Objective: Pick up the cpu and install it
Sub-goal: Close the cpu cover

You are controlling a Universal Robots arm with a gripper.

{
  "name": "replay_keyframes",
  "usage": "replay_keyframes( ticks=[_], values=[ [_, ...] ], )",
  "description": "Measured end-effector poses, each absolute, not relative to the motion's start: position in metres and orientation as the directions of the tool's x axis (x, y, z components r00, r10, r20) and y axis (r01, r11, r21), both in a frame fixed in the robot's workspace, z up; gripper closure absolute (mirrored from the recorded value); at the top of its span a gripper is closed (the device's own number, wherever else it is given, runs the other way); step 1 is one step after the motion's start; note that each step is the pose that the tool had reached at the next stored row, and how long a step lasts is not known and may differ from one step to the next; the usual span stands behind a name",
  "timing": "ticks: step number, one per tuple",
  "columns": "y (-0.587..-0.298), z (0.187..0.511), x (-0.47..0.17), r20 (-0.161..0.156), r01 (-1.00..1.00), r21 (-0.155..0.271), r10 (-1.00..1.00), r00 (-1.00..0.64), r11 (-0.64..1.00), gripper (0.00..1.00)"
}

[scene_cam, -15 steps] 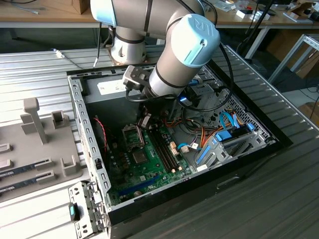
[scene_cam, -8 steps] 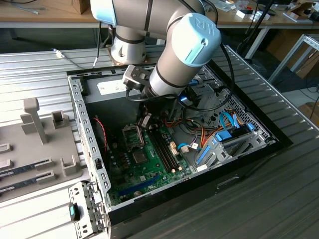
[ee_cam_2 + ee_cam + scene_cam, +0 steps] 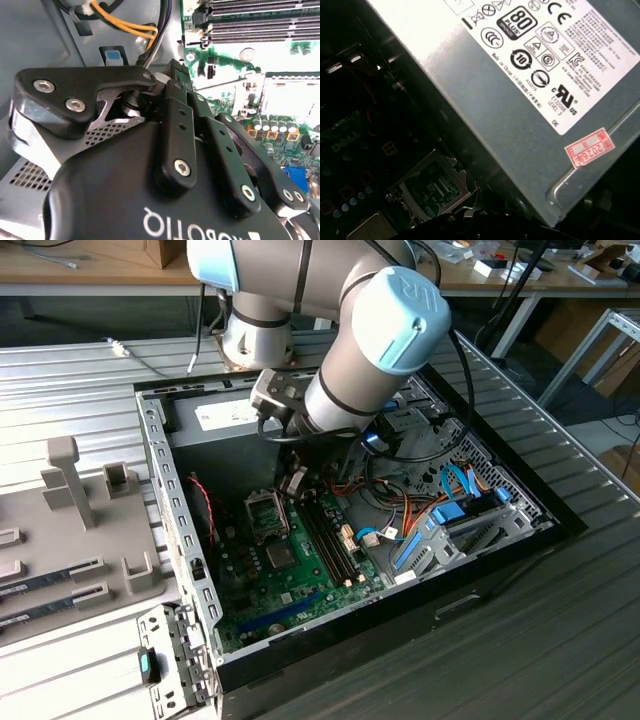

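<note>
One pincer (image 3: 295, 480) hung inside the computer case (image 3: 180, 540), close by the socket frame (image 3: 263, 513) on its power-supply side; it was shut. Beyond that frame lay the cpu (image 3: 280, 556), apart from the pincer.

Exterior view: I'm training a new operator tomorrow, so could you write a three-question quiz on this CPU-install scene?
1. True or false: the arm reaches down into the open computer case.
2. In the exterior view, what is the gripper nearest to? A) the grey power-supply box B) a keyboard C) a coffee mug
3. Fill in: the cpu, a small silver-grey square, lies on the green ____.

Key: 1 true; 2 A; 3 motherboard.
</note>
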State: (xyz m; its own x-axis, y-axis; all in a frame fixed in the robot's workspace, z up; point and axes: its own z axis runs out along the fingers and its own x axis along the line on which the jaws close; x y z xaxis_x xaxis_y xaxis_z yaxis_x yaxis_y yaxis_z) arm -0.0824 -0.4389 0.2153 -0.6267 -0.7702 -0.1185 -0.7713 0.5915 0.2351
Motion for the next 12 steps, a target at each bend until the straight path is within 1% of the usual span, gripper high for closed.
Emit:
replay_keyframes(
  ticks=[6, 12],
  values=[
    [-0.439, 0.203, -0.082, -0.115, -0.770, 0.239, -0.770, -0.627, 0.592, 0.89],
    [-0.439, 0.203, -0.086, -0.116, -0.768, 0.239, -0.768, -0.630, 0.594, 0.89]
  ],
)
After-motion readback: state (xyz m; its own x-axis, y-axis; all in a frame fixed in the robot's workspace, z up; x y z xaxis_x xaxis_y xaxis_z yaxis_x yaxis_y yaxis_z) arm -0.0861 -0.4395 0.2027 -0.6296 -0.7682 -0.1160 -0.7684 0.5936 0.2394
